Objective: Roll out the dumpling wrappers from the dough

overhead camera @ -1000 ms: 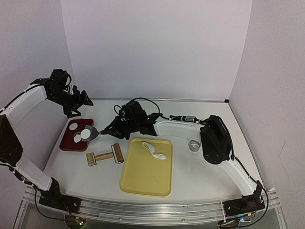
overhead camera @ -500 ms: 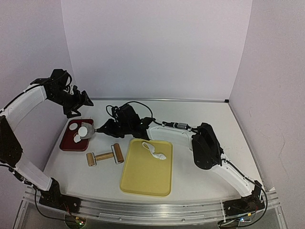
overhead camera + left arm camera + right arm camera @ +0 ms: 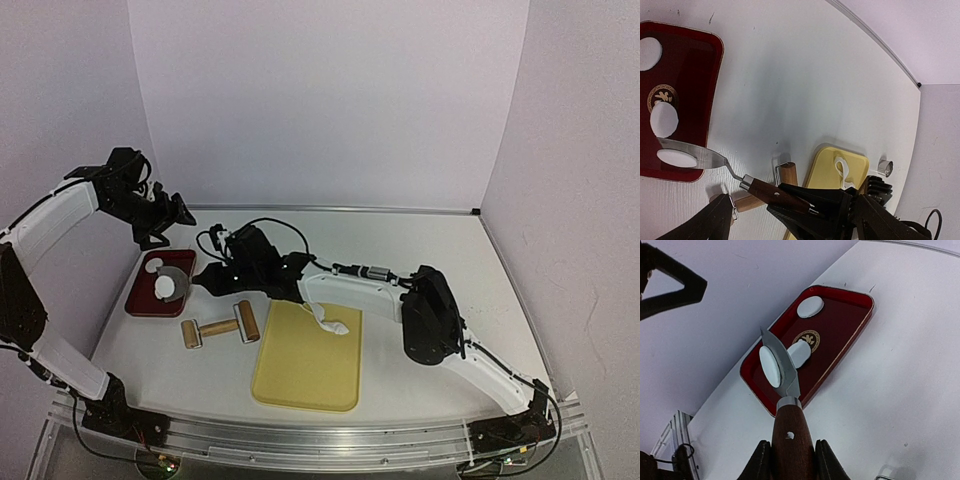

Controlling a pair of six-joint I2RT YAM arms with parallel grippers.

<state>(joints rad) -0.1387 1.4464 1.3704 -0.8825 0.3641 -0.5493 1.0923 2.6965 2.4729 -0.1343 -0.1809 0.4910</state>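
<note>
Right arm reaches across the table to its left side. You have the right gripper clamped on the wooden handle of a spatula, jaws tight against both sides of the handle.

The metal blade sits over the near part of the red tray. One of the dumpling wrappers lies on the blade. I cannot tell whether the blade touches the tray floor.

Two more wrappers lie flat in the tray. One is just beside the blade tip, next to the gold emblem. The other is near the far corner, apart from the first.

Left gripper hovers above the far edge of the red tray, jaws spread wide, nothing between them.

Elsewhere on the table:
- A rolling pin lies just near of the red tray, between it and the yellow tray.
- An irregular dough scrap sits in the yellow tray's far right corner.
- A metal ring cutter stands to the right of the yellow tray.
</note>
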